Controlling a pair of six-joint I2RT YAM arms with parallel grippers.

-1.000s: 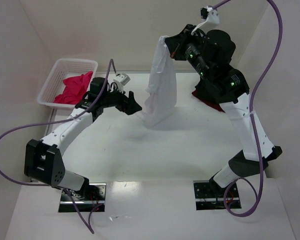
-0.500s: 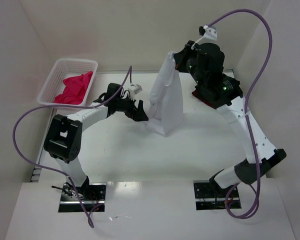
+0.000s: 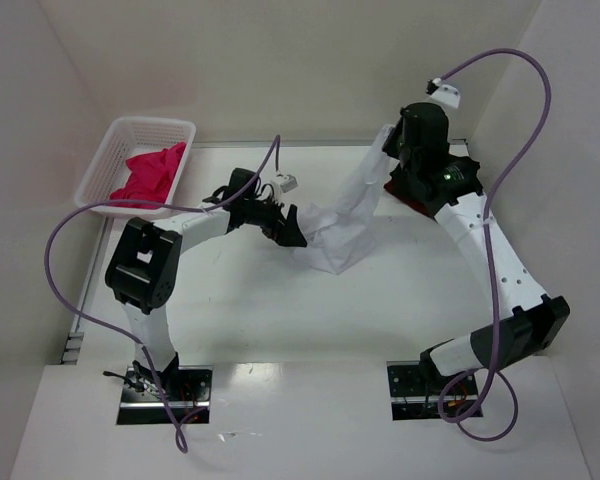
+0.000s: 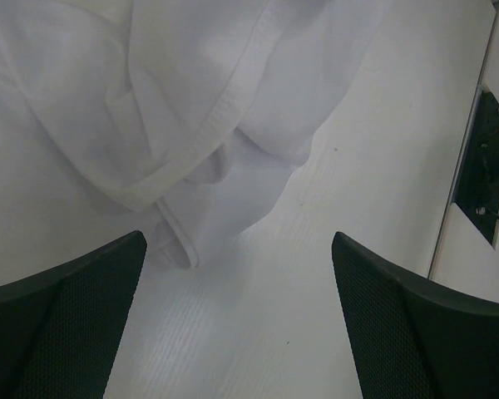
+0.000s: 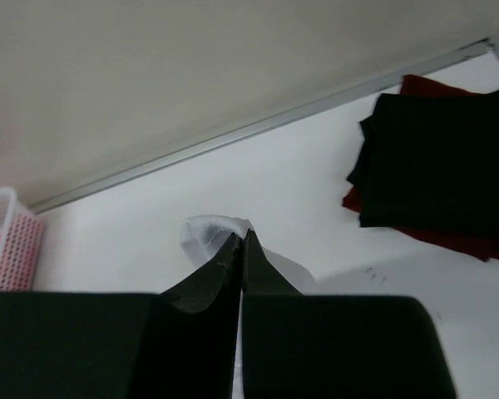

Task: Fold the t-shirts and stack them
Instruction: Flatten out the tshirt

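A white t-shirt (image 3: 342, 222) slants from my right gripper (image 3: 389, 140) down and left onto the table. That gripper (image 5: 244, 235) is shut on a bunched corner of the white t-shirt (image 5: 201, 236). My left gripper (image 3: 294, 233) is low over the table at the shirt's lower left edge. In the left wrist view my left gripper (image 4: 237, 243) is open with only bare table between its fingers (image 4: 66, 320), and the hem of the white t-shirt (image 4: 191, 125) lies just ahead. A folded black t-shirt (image 5: 441, 162) sits on a dark red one (image 5: 474, 243). Pink t-shirts (image 3: 145, 176) lie in part of the basket.
The white mesh basket (image 3: 115, 135) stands at the back left by the wall. The black and dark red stack (image 3: 397, 191) is at the back right, partly behind my right arm. Walls close in the back and both sides.
My right gripper has moved right and lower with the white t-shirt, which now slants instead of hanging straight. My left gripper has moved right, up to the shirt's lower edge.
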